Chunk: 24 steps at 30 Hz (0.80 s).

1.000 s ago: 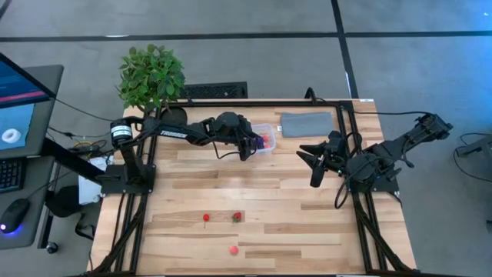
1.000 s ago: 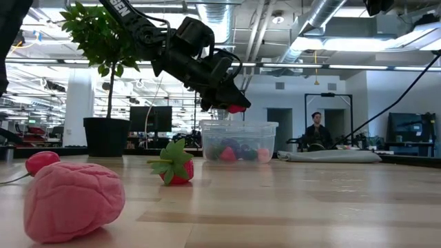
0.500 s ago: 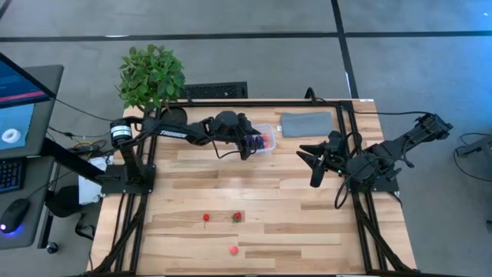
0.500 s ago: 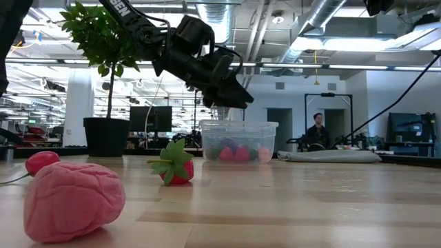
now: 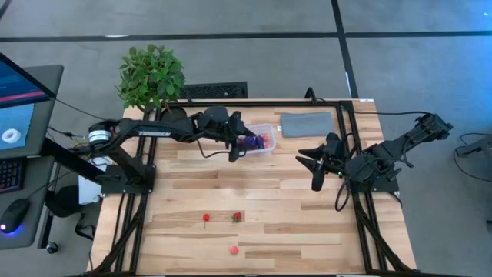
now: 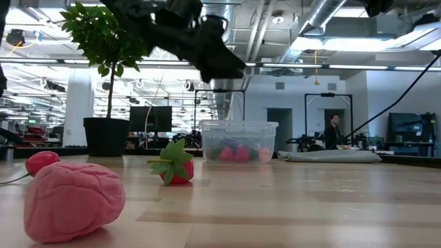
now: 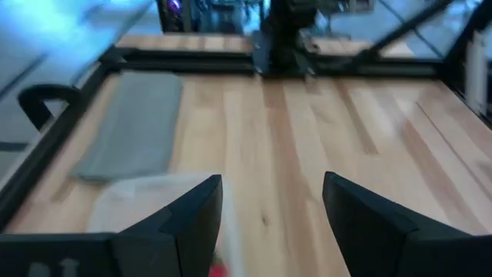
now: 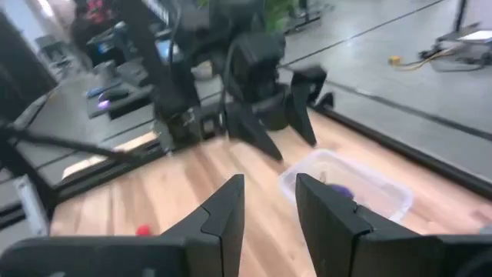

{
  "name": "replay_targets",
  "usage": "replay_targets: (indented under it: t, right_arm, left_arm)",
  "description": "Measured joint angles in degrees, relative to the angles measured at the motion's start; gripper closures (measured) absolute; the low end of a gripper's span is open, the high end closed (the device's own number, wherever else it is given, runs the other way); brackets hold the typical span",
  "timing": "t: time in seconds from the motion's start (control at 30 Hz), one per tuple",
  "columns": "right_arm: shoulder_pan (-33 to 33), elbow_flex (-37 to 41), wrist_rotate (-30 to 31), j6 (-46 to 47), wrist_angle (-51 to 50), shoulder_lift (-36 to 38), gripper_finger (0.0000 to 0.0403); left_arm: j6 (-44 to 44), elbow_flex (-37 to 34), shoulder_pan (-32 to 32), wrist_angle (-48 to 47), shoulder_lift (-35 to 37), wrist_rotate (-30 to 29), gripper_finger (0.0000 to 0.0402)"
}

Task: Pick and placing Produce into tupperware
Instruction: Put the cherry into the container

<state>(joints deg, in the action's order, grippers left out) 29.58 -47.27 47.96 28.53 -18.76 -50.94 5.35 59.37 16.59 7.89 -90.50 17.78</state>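
Left gripper (image 5: 234, 150) fingers apart, empty, at 9 o'clock edge of tupperware (image 5: 261, 139); produce (image 6: 235, 153) inside; three strays near 6 o'clock; right gripper (image 5: 315, 171) parked, fingers part open, empty

Grey floor (image 5: 400, 69), ceiling ducts (image 6: 313, 21)

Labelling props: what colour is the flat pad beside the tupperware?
Grey pad, plain, no pattern; clearest in the high view.
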Motion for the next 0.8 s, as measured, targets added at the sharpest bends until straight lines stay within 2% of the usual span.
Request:
replay_targets:
  t: [0.13,0.37,0.6,0.8]
  right_arm:
    - [0.0,0.0,-1.99,0.01,-1.37,0.0,0.0262]
    - [-1.3,0.0,-2.89,-1.36,-4.18,0.0,0.0262]
    - [-5.32,0.0,-12.36,-1.51,-4.35,-0.21,0.0271]
    - [-9.39,0.0,-18.86,2.19,-4.34,-3.9,0.029]
  left_arm:
    - [1.55,0.05,-1.46,-9.79,5.64,-0.66,0.0186]
    - [-0.14,0.05,-4.21,-25.69,14.07,-6.91,0.0186]
    - [-8.21,0.05,-8.41,-35.5,18.88,-9.93,0.0186]
    - [-16.96,0.05,-15.12,-40.78,19.48,-13.84,0.0186]
